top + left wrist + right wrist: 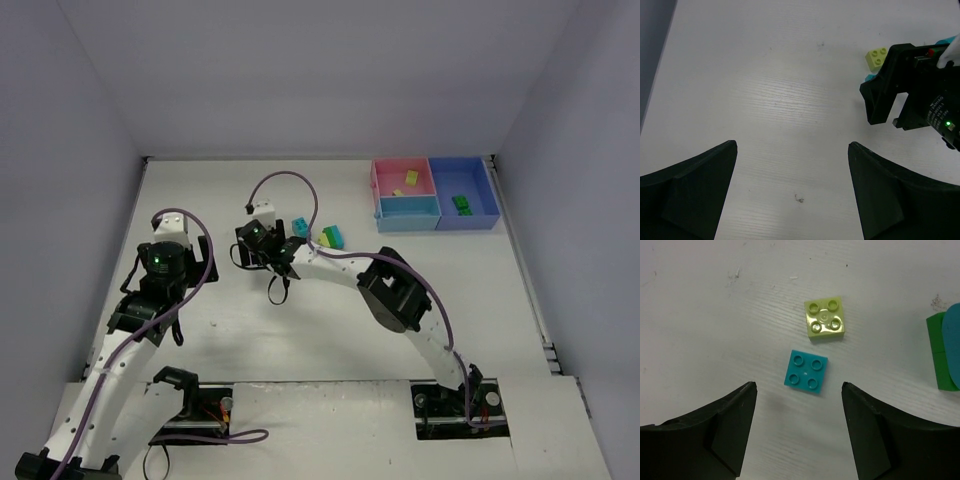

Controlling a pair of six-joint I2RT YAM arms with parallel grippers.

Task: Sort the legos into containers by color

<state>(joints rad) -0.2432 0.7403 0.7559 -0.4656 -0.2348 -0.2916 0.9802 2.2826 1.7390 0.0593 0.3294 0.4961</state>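
Cyan brick: lies flat on the white table, studs up, just in front of the gap of the right gripper; neither finger touches it.
Yellow-green brick: flat, studs up, just beyond the cyan brick, near to it but apart.
Green piece: on the table at the right edge of the right wrist view, partly cut off.
Containers: three joined trays at the far right part of the table, well apart from the cyan brick.
Pink tray: holds two small yellow-green bricks.
Darker blue tray: holds green bricks.
Right gripper: fingers spread, nothing between them, low over the table.
Left gripper: fingers wide apart and holding nothing, over the table at the left of the right gripper.
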